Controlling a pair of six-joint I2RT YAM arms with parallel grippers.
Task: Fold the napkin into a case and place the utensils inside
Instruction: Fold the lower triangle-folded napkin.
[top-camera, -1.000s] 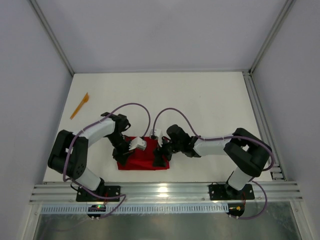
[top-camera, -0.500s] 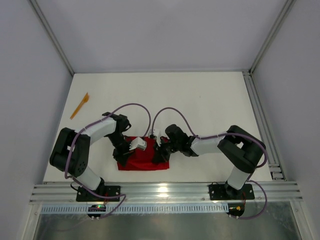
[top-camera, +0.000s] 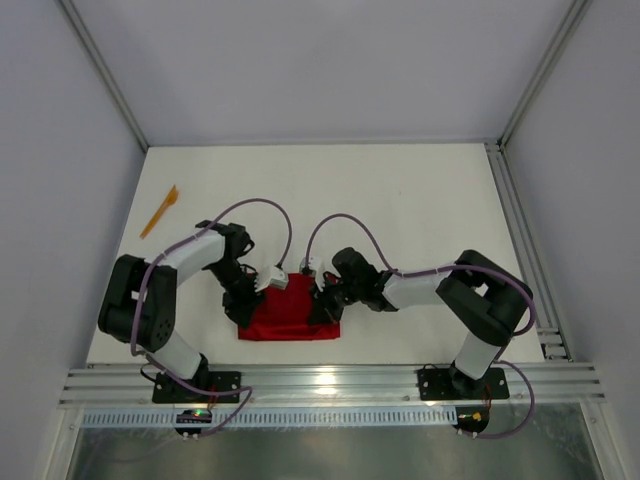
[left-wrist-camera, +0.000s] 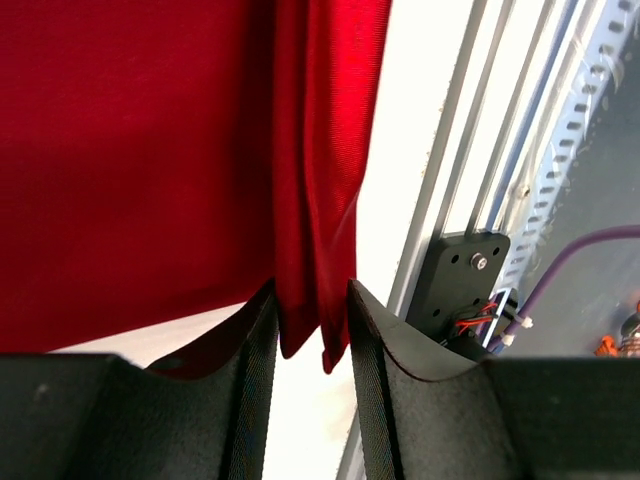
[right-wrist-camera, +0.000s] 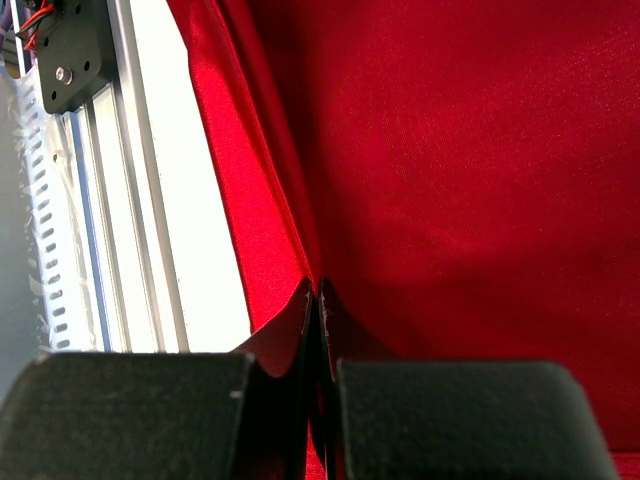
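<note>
At the napkin's (top-camera: 291, 312) right edge, the right gripper (right-wrist-camera: 316, 293) pinches it; the left gripper (left-wrist-camera: 311, 300) stands parted around the left edge.

You have one red napkin (top-camera: 290, 312) and one orange utensil (top-camera: 159, 211) on the table (top-camera: 400, 200), plus two arms, the left arm (top-camera: 190, 255) and the right arm (top-camera: 430, 288), each trailing one purple cable (top-camera: 345, 218).

We note the napkin (top-camera: 290, 312): bright red, plain, folded to a flat rectangle between both pincers. One folded edge sits between the left pincer's (left-wrist-camera: 310, 300) parted fingers. The right pincer (right-wrist-camera: 318, 295) pinches the opposite end of the same fold. One orange utensil (top-camera: 158, 212) lies flat, well beyond the left pincer.
</note>
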